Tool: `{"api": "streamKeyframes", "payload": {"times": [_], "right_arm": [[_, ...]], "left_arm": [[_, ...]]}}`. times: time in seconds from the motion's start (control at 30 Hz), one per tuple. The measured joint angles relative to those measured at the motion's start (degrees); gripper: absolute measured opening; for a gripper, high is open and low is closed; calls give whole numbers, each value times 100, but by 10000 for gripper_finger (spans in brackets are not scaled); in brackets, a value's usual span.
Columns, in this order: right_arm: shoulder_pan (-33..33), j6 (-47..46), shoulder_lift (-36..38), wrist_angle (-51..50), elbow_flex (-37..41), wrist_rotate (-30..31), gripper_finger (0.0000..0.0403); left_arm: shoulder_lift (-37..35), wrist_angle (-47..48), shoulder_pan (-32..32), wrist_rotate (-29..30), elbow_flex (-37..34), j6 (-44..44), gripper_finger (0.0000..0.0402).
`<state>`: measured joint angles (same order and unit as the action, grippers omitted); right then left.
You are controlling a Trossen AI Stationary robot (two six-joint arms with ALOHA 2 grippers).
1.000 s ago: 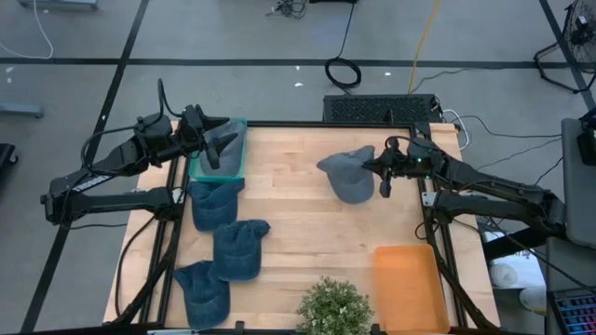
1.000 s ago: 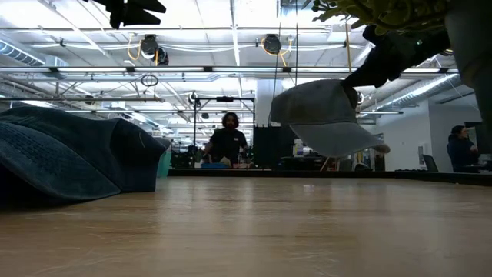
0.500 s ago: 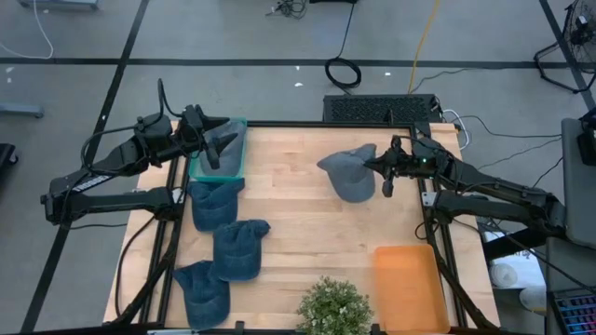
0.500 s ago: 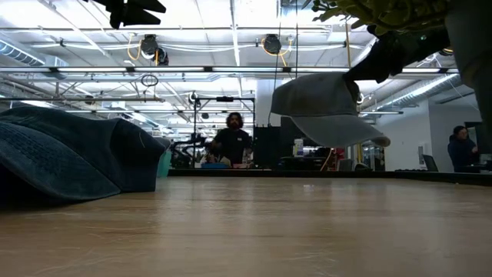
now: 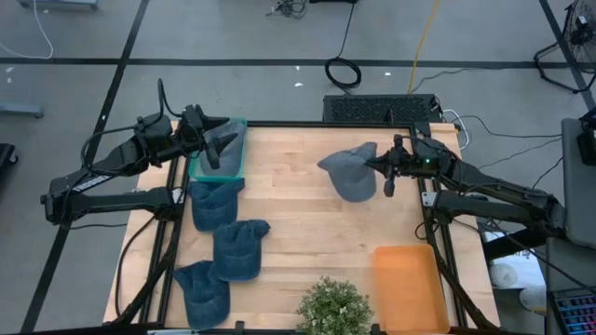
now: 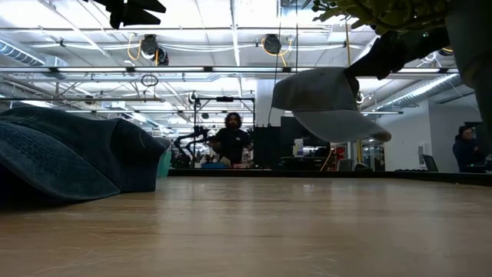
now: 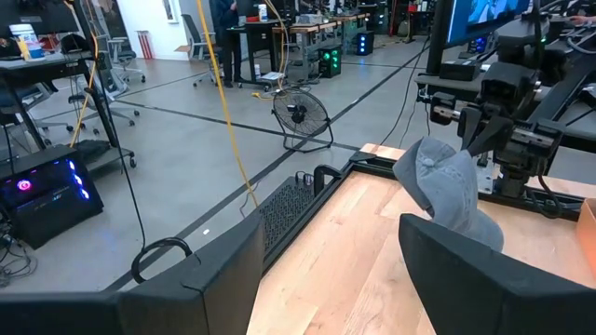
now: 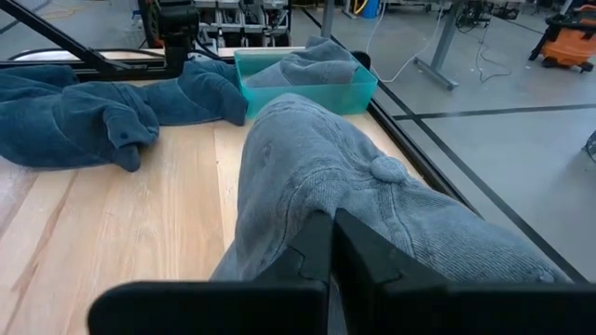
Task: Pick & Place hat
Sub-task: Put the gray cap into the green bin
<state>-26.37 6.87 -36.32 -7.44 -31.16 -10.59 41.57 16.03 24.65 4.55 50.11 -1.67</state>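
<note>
High view: the right gripper (image 5: 380, 173) is clenched on a grey hat (image 5: 349, 171) and holds it in the air over the far right part of the wooden table (image 5: 307, 233). Compared with a second ago, the hat sits a little farther right and, in the low view, higher above the tabletop, its brim (image 6: 350, 131) tipped down toward the right. The left gripper (image 5: 221, 146) hangs with its fingers spread and nothing between them over the teal bin (image 5: 233, 166) at the far left corner, unmoved. Three blue hats (image 5: 238, 247) lie along the left side, an orange tray (image 5: 408, 287) near right, as before.
</note>
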Motion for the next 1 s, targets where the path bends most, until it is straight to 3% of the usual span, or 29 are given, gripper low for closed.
{"api": "streamKeyframes", "payload": {"times": [1.0], "right_arm": [[2,21,44,329,0,-2,0]], "left_arm": [[1,-2,-1,-1,0,2,255]]}}
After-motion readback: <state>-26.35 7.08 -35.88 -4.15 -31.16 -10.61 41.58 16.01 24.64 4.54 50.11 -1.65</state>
